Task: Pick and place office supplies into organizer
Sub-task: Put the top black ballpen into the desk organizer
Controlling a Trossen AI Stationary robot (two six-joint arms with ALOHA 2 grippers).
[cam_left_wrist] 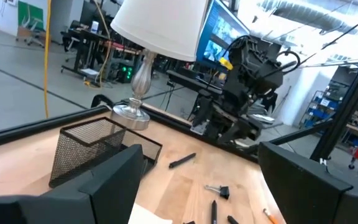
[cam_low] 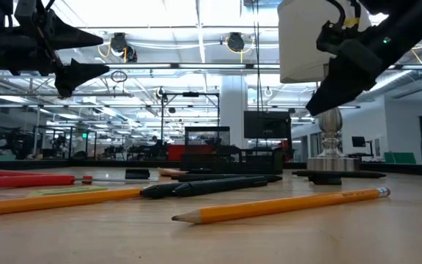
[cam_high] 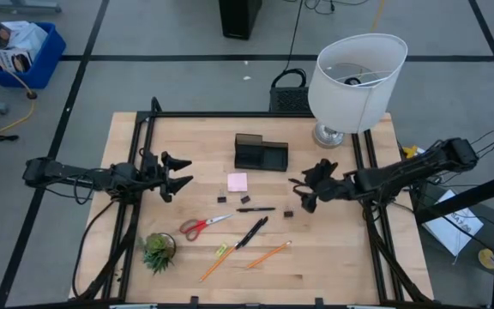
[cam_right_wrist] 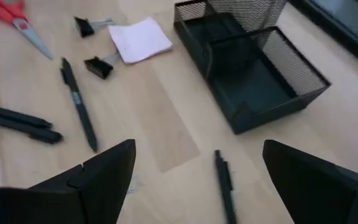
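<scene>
Bare table (cam_high: 333, 249) lies right of the pencils; the lamp (cam_high: 354, 81) crowds the organizer (cam_high: 261, 154).

I see even bright overhead light, ceiling fixtures (cam_low: 229, 40) glaring in my low view, near pencil (cam_low: 280, 205) soft, right wrist view slightly blurred, shadows faint

A robotics lab or industrial workshop hall; the wooden surface (cam_high: 333, 257) stands on a grey concrete floor (cam_high: 170, 77) marked with black tape lines; beyond it the low view shows rows of ceiling lights (cam_low: 196, 29), metal racks and workstations; a large monitor (cam_left_wrist: 219, 34) glows behind the white lamp (cam_left_wrist: 160, 28); a blue bin (cam_high: 24, 51) sits on the floor.
</scene>
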